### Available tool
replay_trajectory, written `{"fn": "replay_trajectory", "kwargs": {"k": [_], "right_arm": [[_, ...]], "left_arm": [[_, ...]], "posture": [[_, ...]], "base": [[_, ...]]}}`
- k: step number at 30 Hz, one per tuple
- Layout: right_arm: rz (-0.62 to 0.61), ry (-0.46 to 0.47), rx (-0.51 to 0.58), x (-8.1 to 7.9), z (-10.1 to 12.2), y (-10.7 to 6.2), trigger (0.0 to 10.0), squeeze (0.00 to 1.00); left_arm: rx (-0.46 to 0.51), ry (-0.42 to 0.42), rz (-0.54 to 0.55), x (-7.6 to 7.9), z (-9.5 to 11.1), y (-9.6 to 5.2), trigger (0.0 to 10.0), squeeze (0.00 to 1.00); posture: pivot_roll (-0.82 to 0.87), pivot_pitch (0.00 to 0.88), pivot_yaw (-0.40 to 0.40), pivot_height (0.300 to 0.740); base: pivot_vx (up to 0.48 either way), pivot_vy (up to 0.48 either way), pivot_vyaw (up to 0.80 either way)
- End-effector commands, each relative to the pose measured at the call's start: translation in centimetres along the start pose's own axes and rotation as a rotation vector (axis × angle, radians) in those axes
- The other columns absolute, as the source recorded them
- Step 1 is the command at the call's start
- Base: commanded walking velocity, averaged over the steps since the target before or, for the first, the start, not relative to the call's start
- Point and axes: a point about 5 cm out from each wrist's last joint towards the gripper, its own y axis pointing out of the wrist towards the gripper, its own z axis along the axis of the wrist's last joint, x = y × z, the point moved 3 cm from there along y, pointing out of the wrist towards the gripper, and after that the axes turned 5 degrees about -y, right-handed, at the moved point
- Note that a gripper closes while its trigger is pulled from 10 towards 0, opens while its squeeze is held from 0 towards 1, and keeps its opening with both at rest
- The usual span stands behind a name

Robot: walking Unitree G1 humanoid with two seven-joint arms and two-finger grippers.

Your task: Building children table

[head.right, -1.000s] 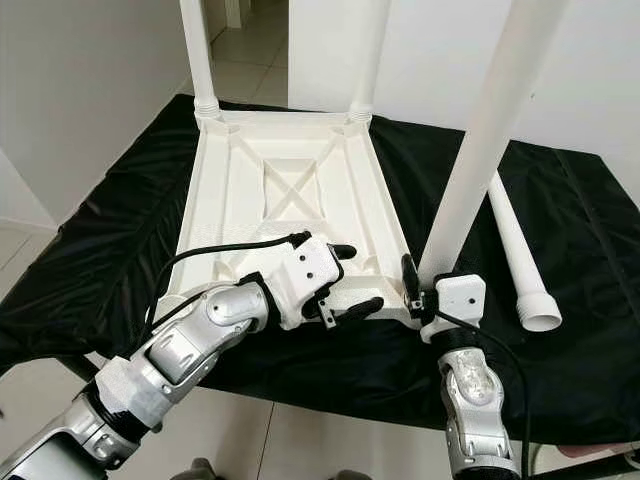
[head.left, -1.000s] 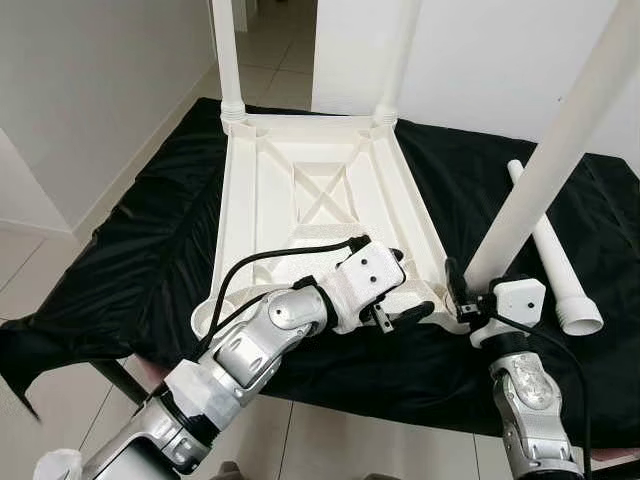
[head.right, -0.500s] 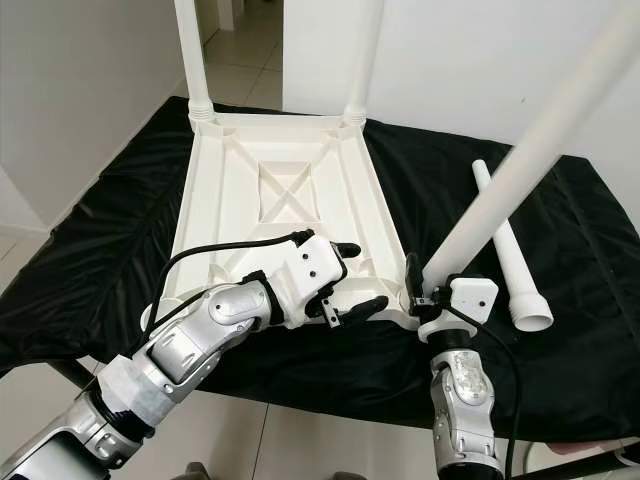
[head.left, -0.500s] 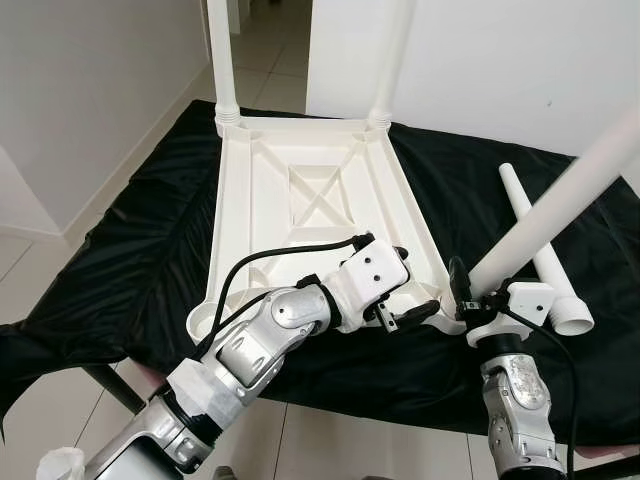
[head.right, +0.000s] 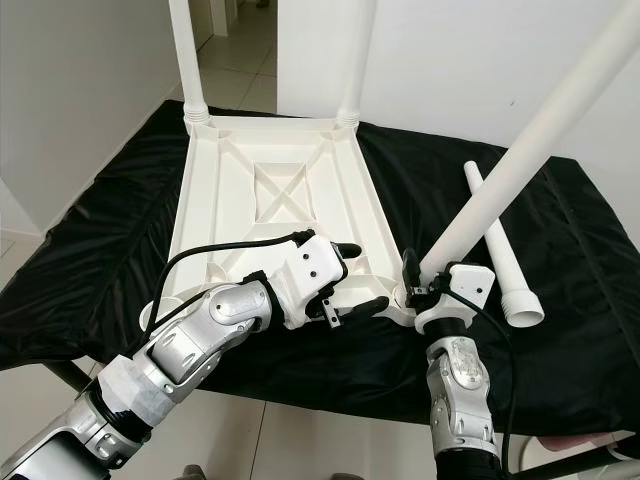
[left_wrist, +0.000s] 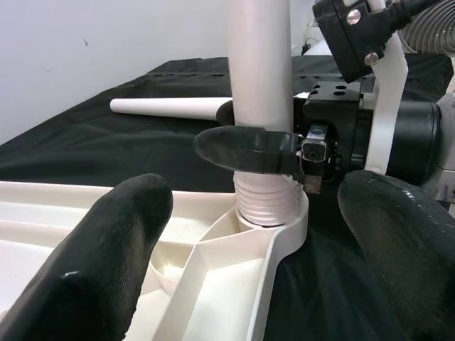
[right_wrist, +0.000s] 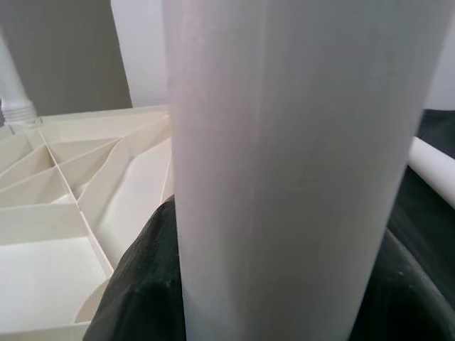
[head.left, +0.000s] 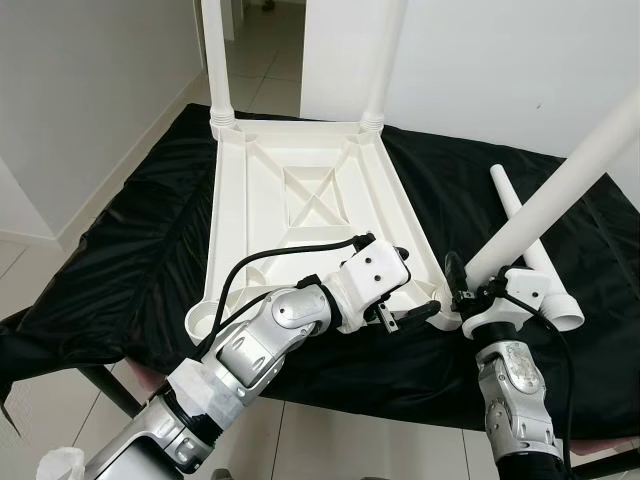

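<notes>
On the black-draped surface (head.left: 120, 250) you have the white tabletop (head.left: 300, 215) lying upside down, two legs (head.left: 217, 60) standing screwed into its far corners. At the near right corner your right end effector (head.left: 462, 290) is pinching a third leg (head.left: 545, 195) just above its threaded end; that leg tilts up and away to the right, its ribbed end sitting at the corner socket (left_wrist: 274, 227). You can see in the left wrist view one black finger (left_wrist: 245, 150) wrapped across the leg right above the threads. Your left end effector (head.left: 410, 295) hovers above the tabletop's near edge just beside that socket, fingers spread wide and holding nothing, one finger (head.right: 345, 250) over the ribbed underside and the other along the rim. A fourth leg (head.left: 530, 250) lies loose on the cloth to the right of the tabletop, behind the tilted one.
</notes>
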Motion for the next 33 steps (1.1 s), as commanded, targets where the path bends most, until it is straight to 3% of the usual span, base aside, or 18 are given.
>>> {"fn": "replay_trajectory", "kwargs": {"k": [1,9,13,19,20,28,33], "right_arm": [[0.014,-0.014,-0.252,-0.2,-5.2,-2.0,10.0,0.00],[0.122,-0.129,-0.167,-1.2,-4.8,-3.1,10.0,0.00],[0.129,-0.128,-0.169,-1.3,-5.1,-3.5,10.0,0.00],[0.118,-0.080,-0.173,-1.3,-5.5,-4.1,10.0,0.00],[0.096,-0.022,-0.171,-1.1,-5.7,-4.3,10.0,0.00],[-0.012,0.112,-0.132,0.0,-5.9,-5.0,10.0,0.00],[0.003,0.066,-0.140,-0.1,-5.9,-5.0,10.0,0.00]], "left_arm": [[-0.009,0.020,-0.186,1.5,0.4,0.2,10.0,0.00],[-0.007,0.022,-0.185,1.5,0.5,0.1,10.0,0.00],[-0.006,0.022,-0.185,1.6,0.5,0.1,10.0,0.00],[-0.005,0.024,-0.184,1.5,0.6,0.1,10.0,0.00],[-0.003,0.025,-0.183,1.4,0.7,0.1,10.0,0.00],[-0.002,0.028,-0.179,1.4,0.8,0.1,10.0,0.00],[-0.001,0.028,-0.181,1.4,0.8,0.1,10.0,0.00]], "posture": [[0.03,0.004,-0.020,0.740],[0.03,0.000,-0.021,0.740],[0.03,0.000,-0.021,0.740],[0.03,0.006,-0.016,0.740],[0.02,0.009,-0.015,0.740],[0.03,0.012,-0.014,0.740],[0.02,0.015,-0.013,0.740]], "base": [[0.000,0.000,0.00],[0.000,0.000,0.00],[0.000,0.000,0.00],[0.000,0.000,0.00],[0.000,0.000,0.00],[0.000,0.000,0.00],[0.000,0.000,0.00]]}}
